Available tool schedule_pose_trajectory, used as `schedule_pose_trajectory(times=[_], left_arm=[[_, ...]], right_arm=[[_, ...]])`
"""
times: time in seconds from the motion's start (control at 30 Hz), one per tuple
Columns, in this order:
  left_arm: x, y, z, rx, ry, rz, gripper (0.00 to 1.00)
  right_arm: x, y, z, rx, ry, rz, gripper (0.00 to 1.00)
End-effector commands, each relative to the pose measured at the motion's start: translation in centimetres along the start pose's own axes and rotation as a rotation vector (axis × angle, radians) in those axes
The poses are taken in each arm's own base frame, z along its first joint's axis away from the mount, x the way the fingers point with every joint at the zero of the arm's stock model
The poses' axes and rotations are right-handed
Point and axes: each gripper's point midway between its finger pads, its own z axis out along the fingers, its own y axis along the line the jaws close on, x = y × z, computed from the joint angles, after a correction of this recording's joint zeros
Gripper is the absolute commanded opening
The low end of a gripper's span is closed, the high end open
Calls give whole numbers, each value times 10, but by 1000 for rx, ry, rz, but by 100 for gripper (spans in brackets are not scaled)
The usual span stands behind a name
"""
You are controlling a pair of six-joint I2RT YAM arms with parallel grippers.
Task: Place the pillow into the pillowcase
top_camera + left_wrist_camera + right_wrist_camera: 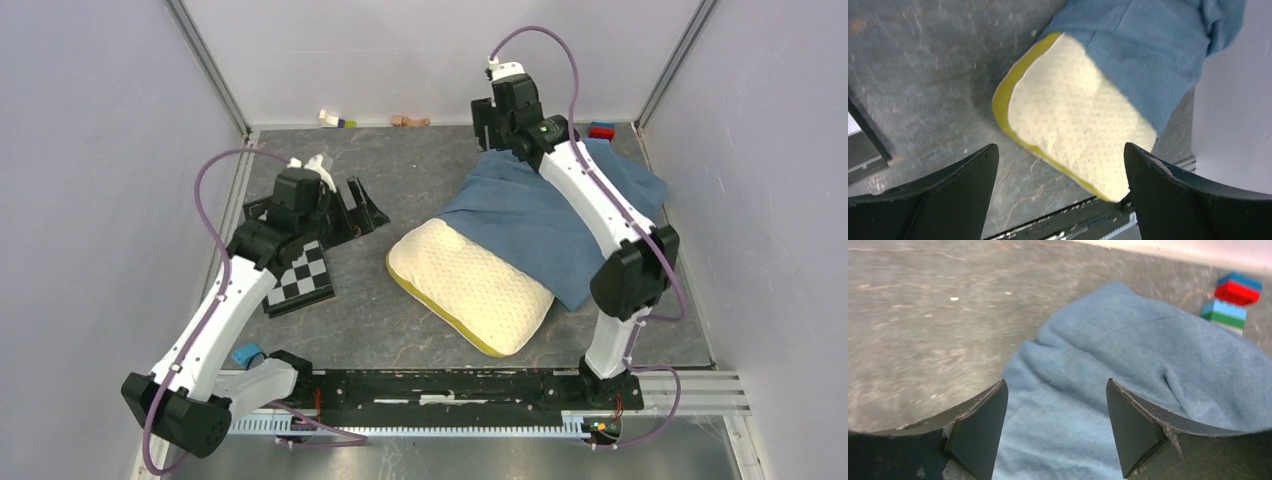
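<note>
Left gripper (1060, 155) and right gripper (1055, 390) are hanging wide open, holding nothing; pillow (470, 285) is lying with its far end inside pillowcase (530, 215).

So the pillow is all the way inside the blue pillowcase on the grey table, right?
Not all the way. The pillow is only partly in the pillowcase; its near end sticks out, as the top view shows. It does lie on the grey table.

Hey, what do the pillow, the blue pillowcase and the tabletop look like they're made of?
Pillow: probably cream knit or quilted fabric, matte, with a dimpled dotted surface and a yellow edge band. Pillowcase: soft matte cloth, maybe fleece or cotton, judging by limp folds. Tabletop: hard grey stone-look sheet, veined, faint sheen; stone or laminate, unclear.
</note>
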Motion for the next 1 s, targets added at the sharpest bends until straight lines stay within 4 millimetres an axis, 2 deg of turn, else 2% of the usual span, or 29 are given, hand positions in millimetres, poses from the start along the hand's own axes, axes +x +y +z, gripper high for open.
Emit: schedule_pose_trajectory(times=[0.0,0.1,0.13,0.17,0.2,0.23,0.3,0.37,0.5,0.57,0.67,0.77,0.83,0.9,0.97], left_arm=[[52,19,16,45,115,-46,98],[86,24,28,73,174,-78,99],[95,23,32,83,185,-96,100],[104,21,36,103,195,-113,100],[109,17,40,126,193,-141,100],[116,17,44,136,193,-162,100],[117,9,53,187,159,-220,100],[117,3,62,232,120,-257,100],[121,5,84,204,89,-285,100],[121,4,95,207,76,-299,100],[129,23,116,99,67,-301,97],[138,47,133,-11,69,-306,89],[144,53,139,-42,85,-305,86],[143,60,144,-71,71,-299,83],[142,61,146,-76,66,-294,79]], right_arm=[[-19,44,-66,-92,-146,-203,79],[26,67,-83,-165,-130,-329,79],[47,73,-84,-195,-114,-359,79],[58,78,-89,-221,-119,-378,78],[79,83,-87,-248,-96,-408,78],[92,87,-87,-269,-90,-422,77],[125,95,-82,-315,-54,-467,75],[147,102,-76,-337,-32,-499,76],[182,105,-53,-313,46,-552,71],[195,103,-43,-288,76,-560,68],[202,92,-31,-197,98,-550,60],[188,66,-27,0,94,-512,47],[176,52,-30,97,80,-510,43],[172,53,-28,109,66,-503,43],[172,51,-24,137,81,-523,36]])
